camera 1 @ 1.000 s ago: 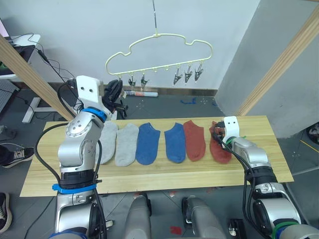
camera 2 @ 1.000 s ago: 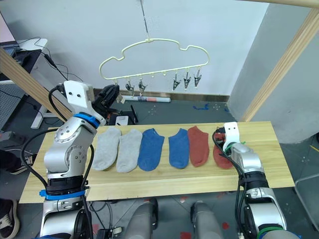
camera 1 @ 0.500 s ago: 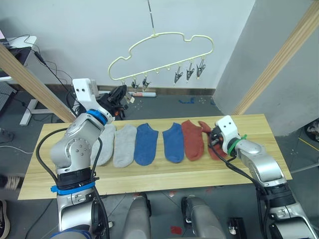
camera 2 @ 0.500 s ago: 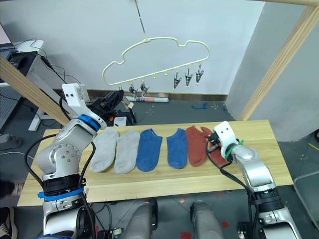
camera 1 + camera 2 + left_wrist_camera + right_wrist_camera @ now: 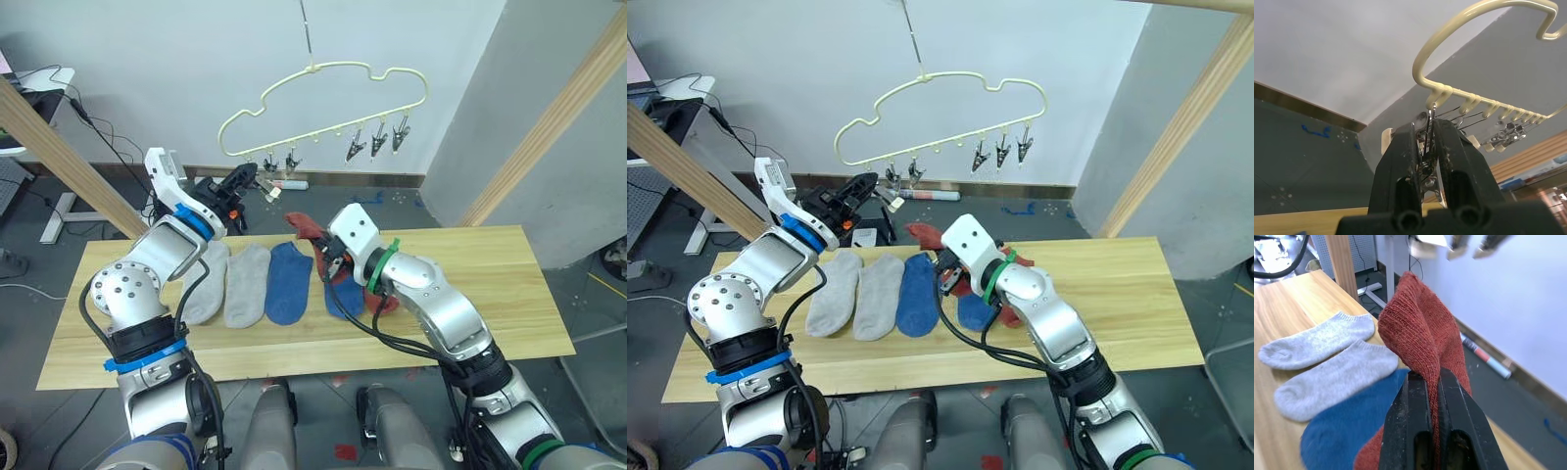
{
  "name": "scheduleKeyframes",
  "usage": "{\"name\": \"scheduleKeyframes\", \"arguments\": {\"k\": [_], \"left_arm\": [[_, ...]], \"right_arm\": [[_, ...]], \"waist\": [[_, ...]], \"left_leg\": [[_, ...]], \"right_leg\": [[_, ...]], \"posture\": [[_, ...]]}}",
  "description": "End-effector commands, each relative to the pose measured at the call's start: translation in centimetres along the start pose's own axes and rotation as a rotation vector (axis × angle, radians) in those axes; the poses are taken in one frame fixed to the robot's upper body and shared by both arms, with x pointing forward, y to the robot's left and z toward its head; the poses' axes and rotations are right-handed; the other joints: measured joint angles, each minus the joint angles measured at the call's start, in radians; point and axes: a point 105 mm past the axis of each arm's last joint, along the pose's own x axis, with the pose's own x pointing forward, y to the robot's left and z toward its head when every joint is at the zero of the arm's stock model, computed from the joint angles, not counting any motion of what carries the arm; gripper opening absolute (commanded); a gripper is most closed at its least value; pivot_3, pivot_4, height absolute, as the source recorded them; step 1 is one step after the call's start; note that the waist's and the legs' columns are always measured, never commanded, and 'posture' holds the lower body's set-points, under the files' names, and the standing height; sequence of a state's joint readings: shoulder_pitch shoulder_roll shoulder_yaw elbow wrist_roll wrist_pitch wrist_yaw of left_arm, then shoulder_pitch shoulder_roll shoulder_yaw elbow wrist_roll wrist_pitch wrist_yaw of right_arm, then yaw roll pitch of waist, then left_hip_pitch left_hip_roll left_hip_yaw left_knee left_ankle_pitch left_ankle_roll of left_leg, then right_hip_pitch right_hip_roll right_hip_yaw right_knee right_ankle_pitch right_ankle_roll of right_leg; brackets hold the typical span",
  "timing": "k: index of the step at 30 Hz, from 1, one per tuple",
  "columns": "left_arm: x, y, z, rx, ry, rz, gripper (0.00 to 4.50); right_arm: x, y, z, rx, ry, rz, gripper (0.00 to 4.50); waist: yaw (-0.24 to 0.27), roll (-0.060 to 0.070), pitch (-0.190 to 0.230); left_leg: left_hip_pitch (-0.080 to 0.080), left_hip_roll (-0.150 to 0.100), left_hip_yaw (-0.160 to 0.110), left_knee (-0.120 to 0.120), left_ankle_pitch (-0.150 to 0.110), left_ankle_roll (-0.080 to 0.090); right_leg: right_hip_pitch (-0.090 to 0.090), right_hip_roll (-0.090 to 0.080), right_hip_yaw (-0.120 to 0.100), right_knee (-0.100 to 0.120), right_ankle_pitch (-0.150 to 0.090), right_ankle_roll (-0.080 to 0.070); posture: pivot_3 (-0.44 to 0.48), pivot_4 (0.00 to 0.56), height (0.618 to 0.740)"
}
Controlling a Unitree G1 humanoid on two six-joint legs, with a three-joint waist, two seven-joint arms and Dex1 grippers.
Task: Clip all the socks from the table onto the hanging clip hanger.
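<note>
- Left gripper (image 5: 1427, 147): clenched on the end clip (image 5: 1426, 128) at the left end of the clip hanger (image 5: 323, 98), upper centre of the head view. Risk: the hanger hangs free from a thin hook, so any sideways pull from this arm can swing it or slide the fingers off the clip, letting the clip snap closed before a sock arrives.
- Table (image 5: 509, 294): two grey socks (image 5: 230, 284) and two blue socks (image 5: 294, 284) lie flat in a row at centre left. One blue sock lies partly under the right arm; a low pass could drag it out of place.
- Right gripper (image 5: 1432, 396): grasping a rust red sock (image 5: 1420, 330), raised above the row at frame centre. The sock is folded and pinched near one end; a loose edge may droop and miss the clip mouth, or slip free during the lift.
- Second rust red sock (image 5: 387, 299): lies on the table beneath the right forearm, largely hidden. Its exact position cannot be judged.
</note>
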State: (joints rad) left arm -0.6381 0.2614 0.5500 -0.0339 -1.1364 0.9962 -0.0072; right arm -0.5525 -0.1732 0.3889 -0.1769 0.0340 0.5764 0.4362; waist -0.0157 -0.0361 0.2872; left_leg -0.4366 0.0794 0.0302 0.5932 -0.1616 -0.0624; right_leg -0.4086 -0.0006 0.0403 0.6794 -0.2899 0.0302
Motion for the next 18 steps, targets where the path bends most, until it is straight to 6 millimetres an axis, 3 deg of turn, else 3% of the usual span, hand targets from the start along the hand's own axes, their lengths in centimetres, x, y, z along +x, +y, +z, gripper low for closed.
{"name": "scheduleKeyframes", "arguments": {"k": [1,18], "left_arm": [[-0.2,-1.1,0.5,-0.012,-0.015,-0.04,0.22],[-0.4,-1.7,-0.1,-0.031,0.013,-0.066,0.22]], "right_arm": [[0.6,0.0,2.0,-0.047,-0.077,-0.007,0.05],[2.6,-1.1,4.3,-0.061,-0.154,-0.067,0.05]], "waist": [[0.007,0.0,0.0],[0.017,0.0,0.0]], "left_leg": [[0.0,0.0,0.0,0.0,0.0,0.0],[-0.001,0.0,0.0,0.0,0.001,-0.003]], "right_leg": [[0.0,0.0,0.0,0.0,0.0,0.0],[0.0,0.0,-0.001,0.0,0.002,-0.004]], "posture": [[0.069,0.283,0.74],[0.077,0.271,0.74]]}}
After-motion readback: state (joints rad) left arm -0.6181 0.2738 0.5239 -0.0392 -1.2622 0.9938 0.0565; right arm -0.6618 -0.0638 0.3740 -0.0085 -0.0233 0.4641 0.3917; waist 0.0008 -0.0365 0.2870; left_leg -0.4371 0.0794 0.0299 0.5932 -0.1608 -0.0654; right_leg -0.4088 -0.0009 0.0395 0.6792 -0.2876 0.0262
